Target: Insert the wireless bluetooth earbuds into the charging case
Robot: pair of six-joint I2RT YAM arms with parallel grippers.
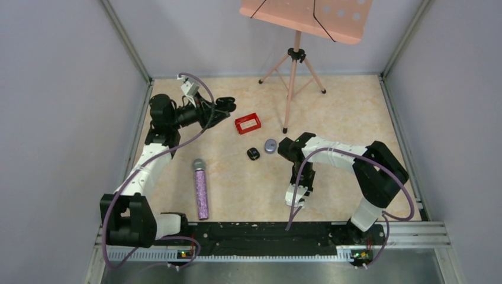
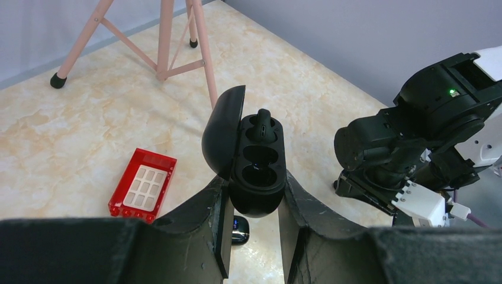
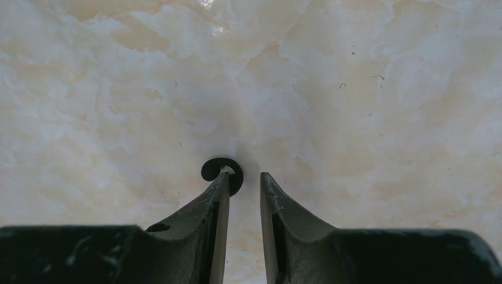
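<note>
My left gripper [image 2: 256, 180] is shut on a black charging case [image 2: 258, 177], held up off the table with its lid [image 2: 222, 133] swung open to the left. One black earbud [image 2: 262, 123] stands in the far end of the case, and the two nearer wells look empty. In the top view this gripper [image 1: 228, 106] is at the back left. My right gripper [image 3: 244, 176] points straight down at the table, its jaws a little apart with nothing between them. A tiny black curled earbud [image 3: 220, 168] lies on the table, touching the tip of its left finger [image 3: 220, 192].
A closed black case [image 1: 253, 154] and a grey case [image 1: 270, 145] lie mid-table, with a red box [image 1: 248, 123] behind them. A glittery purple microphone [image 1: 201, 188] lies at the front left. A pink music stand's tripod [image 1: 292, 71] stands at the back.
</note>
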